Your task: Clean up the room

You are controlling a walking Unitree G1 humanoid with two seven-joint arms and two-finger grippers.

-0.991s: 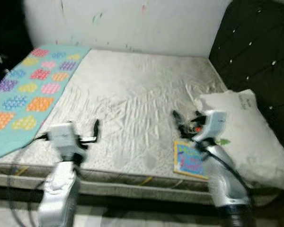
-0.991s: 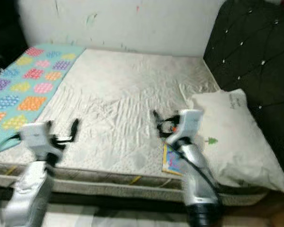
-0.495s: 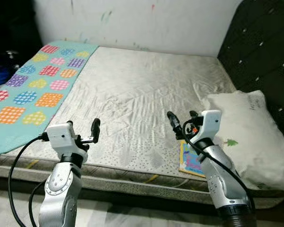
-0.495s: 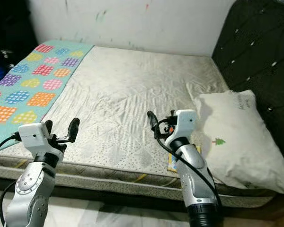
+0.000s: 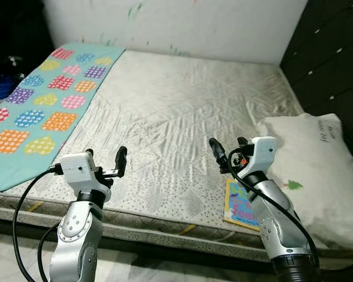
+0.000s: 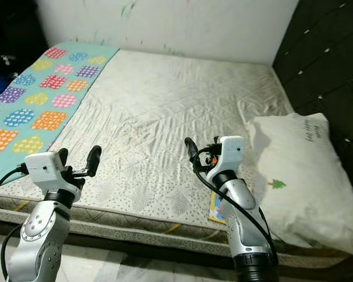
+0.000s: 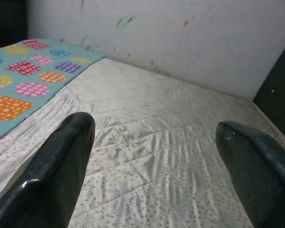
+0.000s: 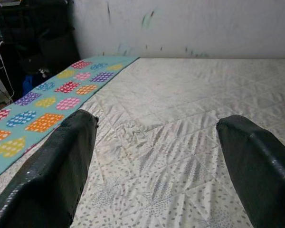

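Two grippers, one book, one pillow, one blanket, one mattress. Left gripper (image 5: 105,157) is hovering over the near edge of the mattress (image 5: 182,111), fingers spread wide, gripping nothing. Right gripper (image 5: 226,151) is hovering over the mattress too, fingers also spread apart and empty. Colourful book (image 5: 240,203) is lying flat on the mattress just below and slightly right of the right gripper, partly hidden behind that arm, near the mattress edge. White pillow (image 5: 312,158) is lying right of the right gripper, just beside the book. Teal patterned blanket (image 5: 38,100) is lying left of and beyond the left gripper.
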